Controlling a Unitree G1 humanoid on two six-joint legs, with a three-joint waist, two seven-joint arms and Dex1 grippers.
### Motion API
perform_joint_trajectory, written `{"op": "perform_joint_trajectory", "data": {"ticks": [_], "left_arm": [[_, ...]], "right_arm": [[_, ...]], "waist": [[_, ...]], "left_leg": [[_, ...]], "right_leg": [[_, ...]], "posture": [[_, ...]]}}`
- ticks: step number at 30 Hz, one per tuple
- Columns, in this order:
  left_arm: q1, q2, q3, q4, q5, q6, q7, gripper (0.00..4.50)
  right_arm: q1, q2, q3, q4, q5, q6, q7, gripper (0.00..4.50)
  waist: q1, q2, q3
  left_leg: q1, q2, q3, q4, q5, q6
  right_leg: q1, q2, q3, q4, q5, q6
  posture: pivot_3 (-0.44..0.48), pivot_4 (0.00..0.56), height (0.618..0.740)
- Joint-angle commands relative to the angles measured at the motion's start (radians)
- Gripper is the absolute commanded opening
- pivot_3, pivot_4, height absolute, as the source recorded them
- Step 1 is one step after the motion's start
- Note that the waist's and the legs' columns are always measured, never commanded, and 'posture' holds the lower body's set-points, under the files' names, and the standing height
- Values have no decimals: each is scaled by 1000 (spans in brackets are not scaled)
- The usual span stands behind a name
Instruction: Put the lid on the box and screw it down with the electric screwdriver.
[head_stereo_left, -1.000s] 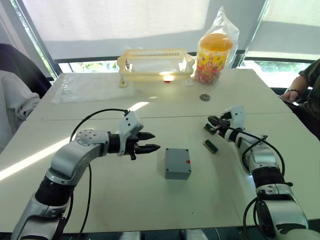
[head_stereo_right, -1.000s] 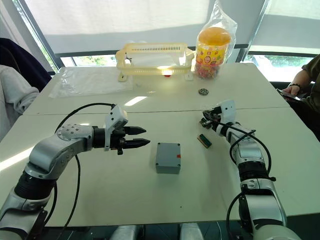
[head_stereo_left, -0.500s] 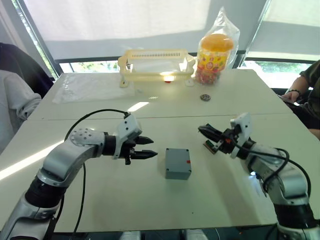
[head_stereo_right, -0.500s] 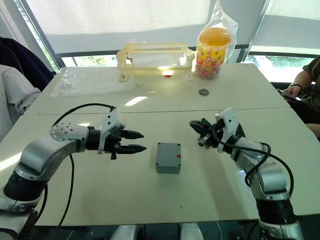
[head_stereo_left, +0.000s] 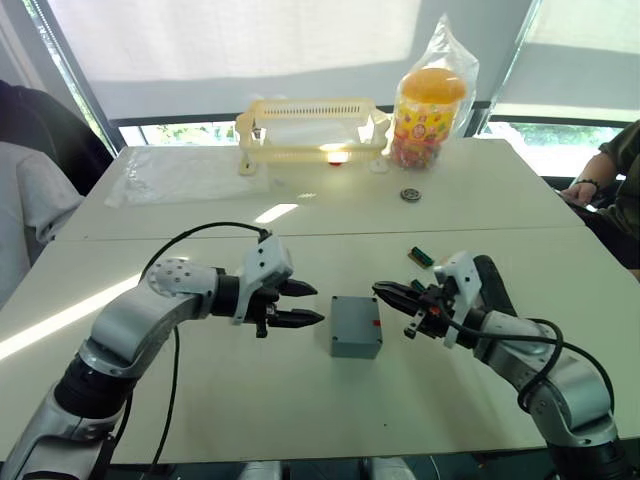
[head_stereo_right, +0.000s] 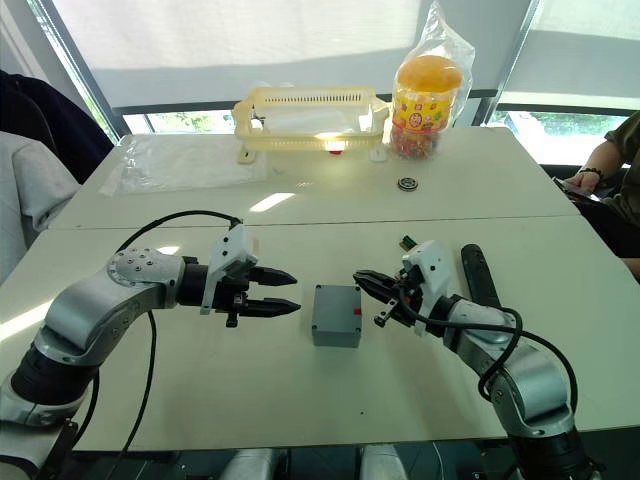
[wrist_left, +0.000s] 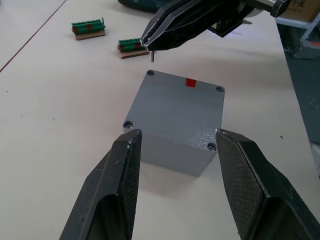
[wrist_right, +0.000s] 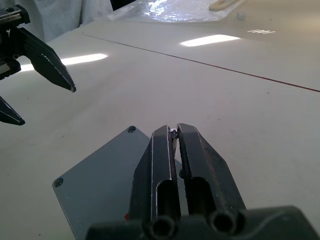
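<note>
- Sitting at the middle of the white table (head_stereo_left: 300, 400) is the box (head_stereo_left: 356, 326), a matte grey plastic square with the lid (wrist_left: 175, 107) already on it; I see four recessed screw holes at the lid's corners and a small red mark on one edge.
- My left gripper (head_stereo_left: 305, 304) hovers at the box's 9 o'clock with its textured black fingers (wrist_left: 117, 185) partly open, holding nothing and clear of the box.
- My right gripper (head_stereo_left: 385, 293) sits at the box's 3 o'clock, fingers pinched nearly together on a small screw (wrist_left: 151, 55), which hangs just above the lid's corner hole.
- The electric screwdriver (head_stereo_right: 478, 278), a long black cylinder, lies on the table behind my right arm.
- Two small green parts (wrist_left: 88, 28) lie beyond the box; a cream slotted plastic rack (head_stereo_left: 312, 128) and a bagged yellow-lidded jar (head_stereo_left: 432, 100) stand at 12 o'clock, far side.
- Against half a second ago, my right gripper has come in closer to the box, and my left has edged toward it slightly.
</note>
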Motion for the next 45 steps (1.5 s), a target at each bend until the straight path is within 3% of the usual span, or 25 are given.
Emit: {"op": "perform_joint_trajectory", "data": {"ticks": [1, 40, 43, 45], "left_arm": [[-4, 9, 4, -5, 5, -21, -3, 2349], [-3, -9, -3, 12, 33, -43, 2, 2349], [-2, -13, -2, 10, 32, -41, 4, 2349], [-1, -12, 1, 12, 31, -41, 3, 2349]], "right_arm": [[-14, 4, 1, -3, -5, -21, 2, 128], [-15, 3, 46, 80, -71, -58, 43, 128], [-18, -4, 40, 79, -70, -60, 52, 1018], [-20, -12, 30, 67, -67, -61, 60, 1987]], "waist": [[0, 0, 0], [0, 0, 0], [0, 0, 0], [0, 0, 0]], "left_leg": [[0, 0, 0, 0, 0, 0], [0, 0, 0, 0, 0, 0], [0, 0, 0, 0, 0, 0], [0, 0, 0, 0, 0, 0]], "right_leg": [[0, 0, 0, 0, 0, 0], [0, 0, 0, 0, 0, 0], [0, 0, 0, 0, 0, 0], [0, 0, 0, 0, 0, 0]], "posture": [[0, 150, 740], [0, 150, 740], [0, 150, 740], [0, 150, 740]]}}
